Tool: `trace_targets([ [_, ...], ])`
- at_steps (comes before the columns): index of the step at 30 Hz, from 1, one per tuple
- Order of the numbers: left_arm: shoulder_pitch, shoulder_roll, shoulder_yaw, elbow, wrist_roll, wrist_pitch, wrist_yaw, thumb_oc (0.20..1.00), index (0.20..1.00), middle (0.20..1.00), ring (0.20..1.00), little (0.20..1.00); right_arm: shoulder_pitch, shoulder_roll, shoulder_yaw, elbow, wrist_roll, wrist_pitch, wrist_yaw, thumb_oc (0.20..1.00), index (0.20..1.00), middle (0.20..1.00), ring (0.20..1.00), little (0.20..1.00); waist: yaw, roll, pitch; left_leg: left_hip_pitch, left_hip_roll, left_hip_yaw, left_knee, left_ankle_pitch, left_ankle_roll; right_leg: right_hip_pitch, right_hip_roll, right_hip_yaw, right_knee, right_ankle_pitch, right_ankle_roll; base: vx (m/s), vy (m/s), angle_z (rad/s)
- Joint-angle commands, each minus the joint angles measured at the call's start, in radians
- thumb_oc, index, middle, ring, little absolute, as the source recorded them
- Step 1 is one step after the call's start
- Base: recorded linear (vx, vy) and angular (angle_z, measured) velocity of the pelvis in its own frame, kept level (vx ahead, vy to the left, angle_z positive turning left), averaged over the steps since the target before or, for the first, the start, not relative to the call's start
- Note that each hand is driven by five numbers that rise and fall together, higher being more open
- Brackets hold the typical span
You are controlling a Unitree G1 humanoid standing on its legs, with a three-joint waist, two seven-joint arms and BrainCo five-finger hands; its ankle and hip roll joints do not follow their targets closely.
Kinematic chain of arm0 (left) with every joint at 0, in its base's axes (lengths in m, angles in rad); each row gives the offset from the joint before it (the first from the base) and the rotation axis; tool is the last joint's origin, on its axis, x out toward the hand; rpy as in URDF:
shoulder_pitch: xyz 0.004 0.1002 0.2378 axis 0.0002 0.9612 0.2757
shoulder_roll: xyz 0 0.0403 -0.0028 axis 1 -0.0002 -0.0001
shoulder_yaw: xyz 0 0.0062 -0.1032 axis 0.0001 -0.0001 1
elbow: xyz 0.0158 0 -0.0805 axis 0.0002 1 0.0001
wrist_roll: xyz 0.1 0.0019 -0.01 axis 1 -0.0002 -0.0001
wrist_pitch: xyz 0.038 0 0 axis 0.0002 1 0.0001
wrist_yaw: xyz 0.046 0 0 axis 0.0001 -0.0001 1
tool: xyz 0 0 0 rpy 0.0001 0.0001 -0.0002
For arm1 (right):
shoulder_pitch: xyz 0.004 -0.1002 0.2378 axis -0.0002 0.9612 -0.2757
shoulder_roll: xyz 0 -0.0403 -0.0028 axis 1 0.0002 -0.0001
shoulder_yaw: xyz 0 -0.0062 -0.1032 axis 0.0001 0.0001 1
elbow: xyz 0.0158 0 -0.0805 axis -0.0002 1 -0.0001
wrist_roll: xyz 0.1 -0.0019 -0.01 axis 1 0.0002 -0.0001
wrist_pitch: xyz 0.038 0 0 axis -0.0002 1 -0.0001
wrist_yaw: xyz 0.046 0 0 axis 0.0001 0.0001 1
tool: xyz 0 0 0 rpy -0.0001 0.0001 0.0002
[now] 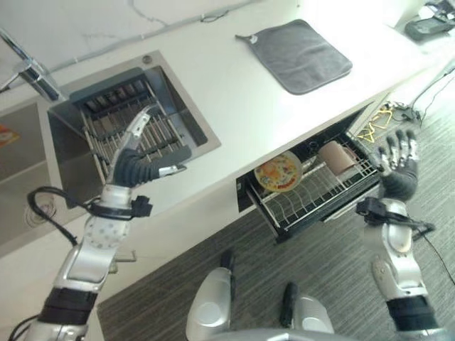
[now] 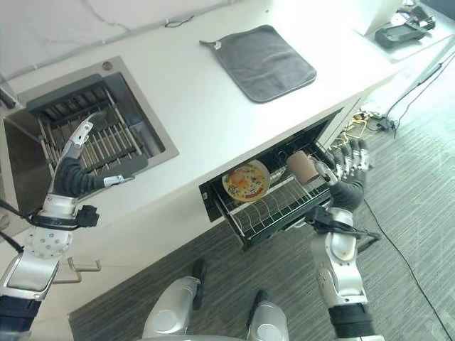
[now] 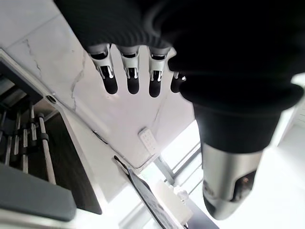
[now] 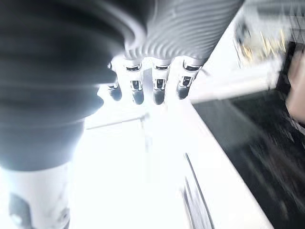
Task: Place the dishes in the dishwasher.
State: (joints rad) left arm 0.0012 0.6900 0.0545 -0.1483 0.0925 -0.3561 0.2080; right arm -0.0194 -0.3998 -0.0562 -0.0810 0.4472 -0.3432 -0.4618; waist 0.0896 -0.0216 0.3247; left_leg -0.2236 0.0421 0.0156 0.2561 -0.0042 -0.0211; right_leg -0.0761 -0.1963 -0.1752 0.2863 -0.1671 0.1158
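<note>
Looking at the rack [image 1: 334, 195], pulled out under the worktop [image 1: 242, 99], you see a plate [image 1: 279, 171] standing on its edge with its picture side facing out, and a cup [image 1: 336, 157] lying on its side, its long way running front to back in the rack. Both your hands hold nothing: the left hand [image 1: 135, 163] hangs over the sink [image 1: 124, 128] with fingers straight, and the right hand [image 1: 398, 163] is spread wide beside the rack. It looks like loading is nearly done, so next you probably push the rack in.

Left hand [image 1: 135, 165] raised, fingers straight, right hand [image 1: 398, 165] likewise
</note>
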Motion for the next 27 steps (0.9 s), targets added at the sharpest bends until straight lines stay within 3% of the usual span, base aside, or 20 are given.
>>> trace_targets([
  [1,-0.027,0.025,0.059,-0.030,-0.081,-0.067,-0.022,1.000,1.000,1.000,1.000,1.000,-0.050,-0.038,-0.106,0.084,-0.013,-0.083,-0.133,1.000,1.000,1.000,1.000,1.000,-0.021,0.001,-0.039,0.047,0.042,0.007,-0.041,-0.045,0.008,0.005,-0.017,-0.001,-0.008,0.058,-0.009,0.12,-0.043,-0.33],
  [3,-0.004,0.036,0.083,-0.016,-0.105,-0.086,-0.041,1.000,1.000,1.000,1.000,1.000,0.005,-0.028,-0.195,0.178,0.032,-0.114,-0.171,1.000,1.000,1.000,1.000,1.000,-0.032,-0.001,-0.057,0.082,0.050,0.021,-0.056,-0.056,0.003,0.040,-0.020,-0.004,-0.031,0.056,-0.001,0.10,-0.070,-0.24],
  [4,0.023,0.033,0.105,-0.019,-0.120,-0.099,-0.054,1.000,1.000,1.000,1.000,1.000,0.048,0.003,-0.246,0.242,0.069,-0.159,-0.178,1.000,1.000,1.000,1.000,1.000,-0.036,0.002,-0.070,0.100,0.053,0.025,-0.083,-0.046,0.000,0.058,-0.018,-0.007,-0.062,0.069,0.004,0.07,-0.093,-0.05],
  [6,0.052,0.027,0.119,-0.025,-0.142,-0.117,-0.067,1.000,1.000,1.000,1.000,1.000,0.086,0.046,-0.291,0.323,0.128,-0.198,-0.154,1.000,1.000,1.000,1.000,1.000,-0.039,0.004,-0.083,0.129,0.058,0.024,-0.126,-0.034,-0.006,0.088,-0.019,-0.013,-0.103,0.085,0.014,0.02,-0.077,-0.10],
  [11,0.030,0.020,0.068,-0.015,-0.121,-0.115,-0.065,1.000,1.000,1.000,1.000,1.000,0.080,0.088,-0.289,0.568,0.277,-0.267,-0.056,1.000,1.000,1.000,1.000,1.000,-0.027,0.006,-0.135,0.189,0.071,0.002,-0.260,0.029,-0.027,0.150,-0.016,-0.032,-0.214,0.140,0.036,0.01,-0.074,0.00],
  [15,0.002,0.003,0.031,-0.011,-0.076,-0.103,-0.043,1.000,1.000,1.000,1.000,1.000,0.094,0.139,-0.224,0.657,0.350,-0.243,-0.003,1.000,1.000,1.000,1.000,1.000,-0.028,0.007,-0.167,0.216,0.076,-0.001,-0.286,0.036,-0.033,0.170,0.000,-0.039,-0.224,0.131,0.028,0.04,-0.036,0.08],
  [21,-0.034,0.001,0.016,-0.015,-0.065,-0.117,-0.028,1.000,1.000,1.000,1.000,1.000,0.071,0.170,-0.132,0.788,0.476,-0.148,0.221,1.000,1.000,1.000,1.000,1.000,-0.025,0.031,-0.145,0.213,0.060,-0.029,-0.133,-0.047,-0.019,0.158,0.021,-0.019,-0.075,0.038,-0.020,0.07,-0.009,0.05],
  [25,-0.058,-0.001,0.007,-0.018,-0.154,-0.129,-0.088,1.000,1.000,1.000,1.000,1.000,0.058,0.174,-0.100,0.813,0.490,-0.125,0.256,1.000,1.000,1.000,1.000,1.000,-0.019,0.044,-0.129,0.210,0.045,-0.057,-0.059,-0.090,-0.007,0.148,0.024,-0.029,0.035,-0.019,-0.038,0.07,0.010,0.26],
  [27,-0.064,-0.013,0.000,-0.021,-0.241,-0.136,-0.176,1.000,1.000,1.000,1.000,1.000,0.052,0.182,-0.090,0.824,0.492,-0.121,0.273,1.000,1.000,1.000,1.000,1.000,-0.016,0.048,-0.126,0.211,0.039,-0.068,-0.044,-0.101,-0.002,0.148,0.025,-0.035,0.066,-0.037,-0.042,0.04,-0.007,0.34],
])
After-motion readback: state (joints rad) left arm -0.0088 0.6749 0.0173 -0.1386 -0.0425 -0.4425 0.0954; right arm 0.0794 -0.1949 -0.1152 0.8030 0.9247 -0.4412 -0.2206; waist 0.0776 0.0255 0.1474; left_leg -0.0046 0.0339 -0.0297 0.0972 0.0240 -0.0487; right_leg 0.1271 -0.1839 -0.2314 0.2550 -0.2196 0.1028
